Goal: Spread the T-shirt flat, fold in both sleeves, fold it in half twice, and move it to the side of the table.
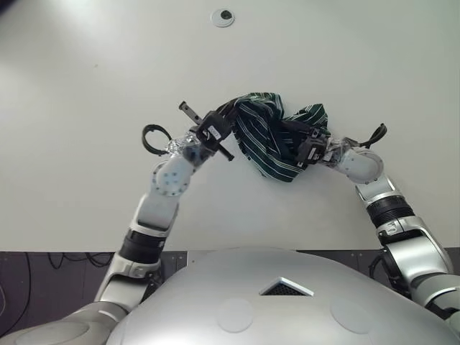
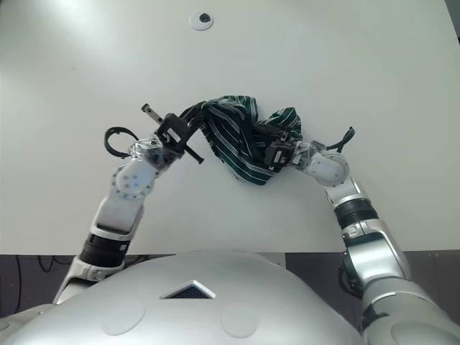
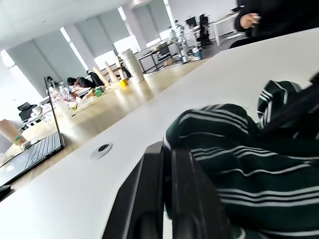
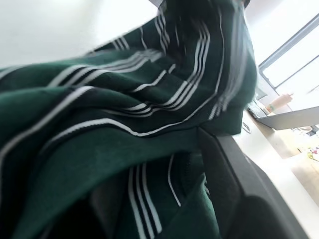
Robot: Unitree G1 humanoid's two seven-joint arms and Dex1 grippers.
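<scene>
1. The white table (image 1: 86, 144) gives you wide bare surface on every side of the work. There is a broad stretch to the robot's left, another to its right, and a deep strip beyond toward the far edge.
2. The one fixture on it is a round cable grommet (image 1: 223, 17), near the far edge and well apart from the cloth.
3. The near edge runs straight across, just in front of the robot. Both forearms cross it and lean inward over the table.
4. The T-shirt (image 1: 266, 136), dark green with thin white stripes, sits about mid-table as a crumpled bunch strung between the two grippers. Its lowest fold sags toward the near edge. You cannot tell whether that fold touches the table.
5. Your left arm is bent at the elbow, with the forearm slanting up and to the right. The left gripper (image 1: 224, 122) meets the left end of the bunch.
6. In the left wrist view its black fingers (image 3: 149, 199) stand almost together, pinching an edge of the striped cloth.
7. Your right arm mirrors this, its forearm slanting up and to the left. The right gripper (image 1: 302, 146) is buried in the right end of the bunch.
8. Cloth drapes over the right gripper, which is partly open.
</scene>
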